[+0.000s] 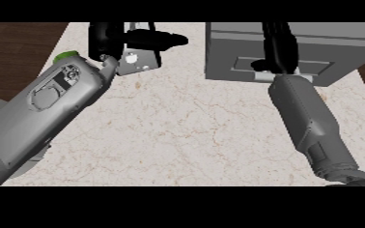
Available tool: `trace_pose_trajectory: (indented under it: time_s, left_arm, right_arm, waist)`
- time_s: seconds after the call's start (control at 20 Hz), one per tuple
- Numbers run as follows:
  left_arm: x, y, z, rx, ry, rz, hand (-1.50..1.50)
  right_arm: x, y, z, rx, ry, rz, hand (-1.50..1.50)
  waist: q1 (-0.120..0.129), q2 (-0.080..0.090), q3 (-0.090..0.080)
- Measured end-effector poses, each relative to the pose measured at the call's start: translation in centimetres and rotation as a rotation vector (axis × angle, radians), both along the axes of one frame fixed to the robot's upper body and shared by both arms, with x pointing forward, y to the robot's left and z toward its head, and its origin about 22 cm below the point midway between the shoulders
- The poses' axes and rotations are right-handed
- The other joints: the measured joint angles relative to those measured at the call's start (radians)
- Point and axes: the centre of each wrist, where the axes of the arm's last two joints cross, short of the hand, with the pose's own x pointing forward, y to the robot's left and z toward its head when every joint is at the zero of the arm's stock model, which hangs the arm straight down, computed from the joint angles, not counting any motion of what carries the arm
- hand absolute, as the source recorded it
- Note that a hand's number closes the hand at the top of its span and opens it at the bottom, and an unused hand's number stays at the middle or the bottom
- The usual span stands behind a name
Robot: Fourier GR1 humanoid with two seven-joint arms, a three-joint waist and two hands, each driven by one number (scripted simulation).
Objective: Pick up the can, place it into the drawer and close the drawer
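Can: the silver can (137, 60) is sitting near the surface's (185, 140) far left edge, apparently still on it.
Left robot hand (118, 41): open by the can, not grasping it.
Right robot hand (278, 48): reaching over the grey drawer (235, 53) front; grip impossible to tell.
Risk: the can is looking tilted, so it may be slipping during the lift.
Also: green object (68, 55) peeking behind the left forearm.

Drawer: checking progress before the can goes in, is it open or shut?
Shut: the drawer front sits flush with its grey cabinet; no interior shows.
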Motion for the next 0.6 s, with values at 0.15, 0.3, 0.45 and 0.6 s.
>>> trace_pose_trajectory:
  time_s: [0.15,0.3,0.45,0.6]
  left_arm:
    - [-0.5,0.6,-0.3,0.011,0.0,-0.002,-1.5]
    - [-0.9,1.0,-0.5,0.011,0.004,-0.007,-1.5]
    - [-1.4,1.1,-1.0,0.009,0.005,-0.015,-1.5]
    - [-1.7,1.5,-1.6,0.01,0.001,-0.017,-1.5]
  right_arm:
    - [0.7,0.1,0.9,-0.007,-0.009,-0.009,-1.5]
    - [1.4,0.2,1.7,-0.016,0.001,-0.01,-1.5]
    - [1.8,0.1,2.4,-0.017,0.014,-0.009,-1.5]
    - [2.2,0.0,2.9,-0.016,0.02,-0.003,-1.5]
  waist:
    - [0.003,0.001,0.0]
    - [0.007,0.007,-0.001]
    - [0.011,0.013,0.0]
    - [0.011,0.018,0.001]
